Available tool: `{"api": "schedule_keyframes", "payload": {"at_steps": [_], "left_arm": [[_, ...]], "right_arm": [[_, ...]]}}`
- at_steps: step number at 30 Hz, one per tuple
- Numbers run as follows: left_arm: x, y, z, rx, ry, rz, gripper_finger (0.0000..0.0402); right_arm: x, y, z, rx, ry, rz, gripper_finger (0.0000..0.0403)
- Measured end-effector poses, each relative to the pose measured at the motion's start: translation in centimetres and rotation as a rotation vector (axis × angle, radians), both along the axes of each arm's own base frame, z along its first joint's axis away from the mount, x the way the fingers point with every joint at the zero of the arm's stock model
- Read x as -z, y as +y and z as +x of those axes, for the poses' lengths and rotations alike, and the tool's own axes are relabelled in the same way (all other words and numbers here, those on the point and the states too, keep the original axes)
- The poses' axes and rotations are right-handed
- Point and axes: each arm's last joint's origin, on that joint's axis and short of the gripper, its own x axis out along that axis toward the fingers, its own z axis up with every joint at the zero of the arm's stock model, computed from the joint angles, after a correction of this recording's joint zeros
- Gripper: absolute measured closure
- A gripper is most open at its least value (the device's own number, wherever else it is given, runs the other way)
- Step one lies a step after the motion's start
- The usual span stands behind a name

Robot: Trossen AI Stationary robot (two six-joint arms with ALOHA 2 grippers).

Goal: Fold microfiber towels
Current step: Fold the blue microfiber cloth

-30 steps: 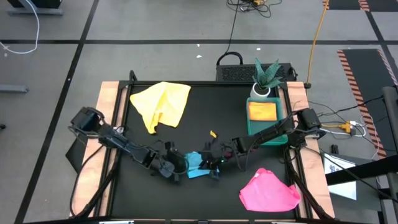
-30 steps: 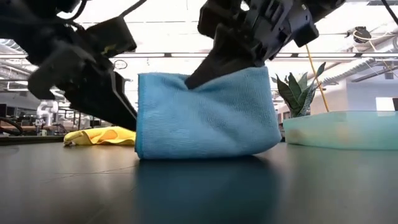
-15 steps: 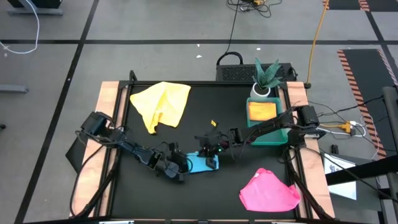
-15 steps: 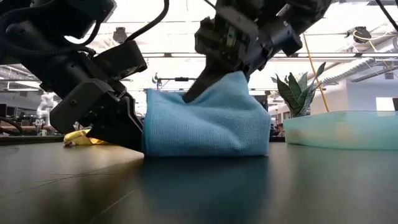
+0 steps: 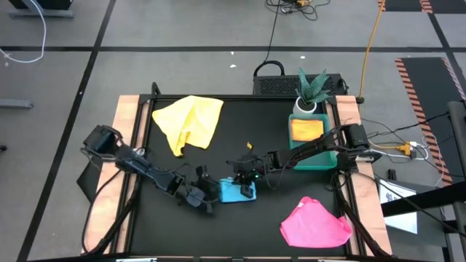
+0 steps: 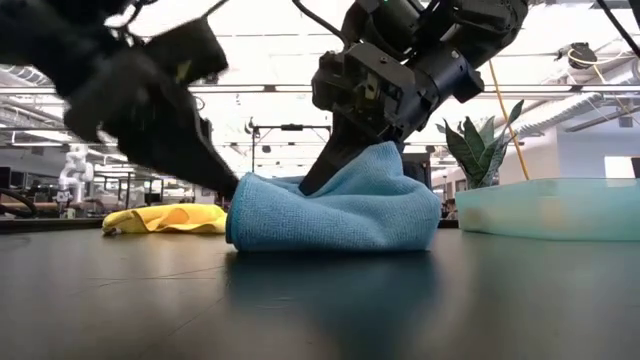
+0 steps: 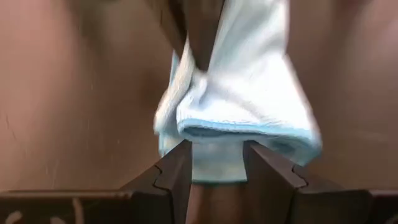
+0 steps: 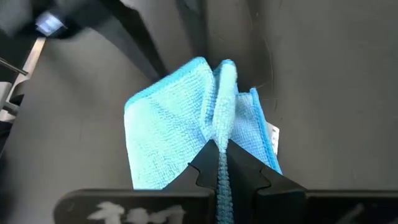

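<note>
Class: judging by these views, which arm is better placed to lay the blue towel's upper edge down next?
Probably the right: the right gripper is shut on the light blue towel, while the left gripper stands open beside it.

At the middle of the black table, the light blue towel [image 6: 335, 210] is sinking from an upright, boxy fold into a low, rounded mound, its top edge dropping and its base spreading flat. The right gripper [image 8: 221, 163], pinched tight on the towel's upper fold, is coming down and toward the left arm's side as it lowers the cloth. The left gripper [image 7: 217, 163], jaws parted, is lifting off the tabletop and drawing back a little, its fingers [image 7: 176, 171] now straddling the towel's near edge rather than pressing against its side.
</note>
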Motion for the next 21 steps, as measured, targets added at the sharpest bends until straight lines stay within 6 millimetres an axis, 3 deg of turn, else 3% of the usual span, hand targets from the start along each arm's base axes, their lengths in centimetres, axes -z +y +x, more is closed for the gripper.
{"api": "schedule_keyframes", "payload": {"at_steps": [7, 13, 21], "left_arm": [[-1.1, -0.4, 1.0, 0.051, -0.127, -0.081, 0.0257], [0.6, 0.5, 2.0, 0.022, -0.114, -0.088, 0.0257], [2.0, 1.8, 2.1, -0.059, -0.034, -0.102, 0.0257]], "right_arm": [[0.4, -0.5, 0.1, 0.008, 0.004, -0.005, 0.0395], [1.7, -0.7, 0.3, -0.003, 0.033, -0.028, 0.0395], [1.5, -0.7, 0.4, -0.057, -0.010, -0.089, 0.0379]]}}
